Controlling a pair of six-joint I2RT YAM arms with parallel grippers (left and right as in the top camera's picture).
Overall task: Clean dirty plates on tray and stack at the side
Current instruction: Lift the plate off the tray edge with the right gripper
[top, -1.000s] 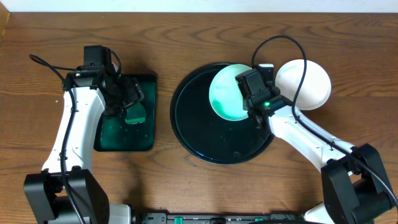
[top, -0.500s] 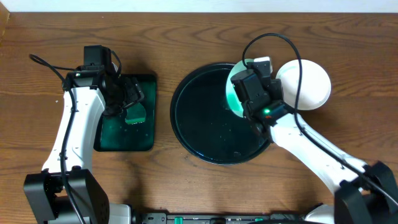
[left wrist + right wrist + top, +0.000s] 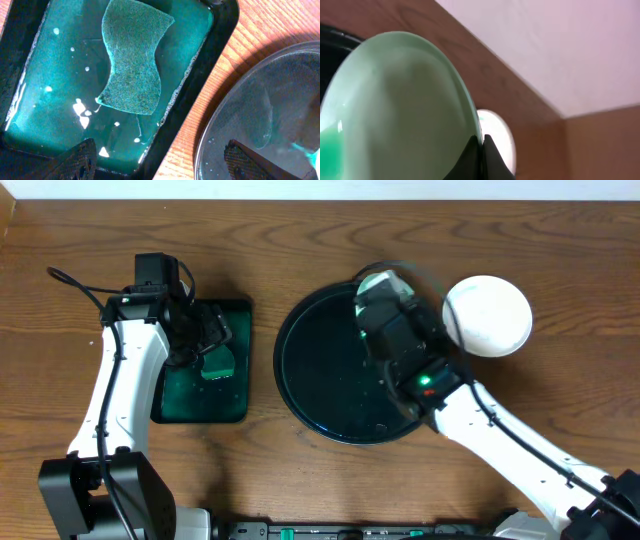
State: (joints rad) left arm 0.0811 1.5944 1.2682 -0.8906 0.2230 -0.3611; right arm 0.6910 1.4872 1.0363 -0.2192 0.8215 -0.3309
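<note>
Clamped dirty plate (image 3: 395, 110) by its rim in right jaws, tilted above black tray (image 3: 310, 370), likely for wiping; held left jaws released over sponge (image 3: 132, 60) below.

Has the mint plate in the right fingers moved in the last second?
Yes. The mint plate, pinched by the right gripper, has tipped from flat up onto its edge, now showing only at the black tray's far rim.

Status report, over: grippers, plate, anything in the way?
Left gripper open over the sponge. Right gripper shut on plate rim, plate tilted up at black tray's edge, green smear showing. Way to white plate looks clear.
</note>
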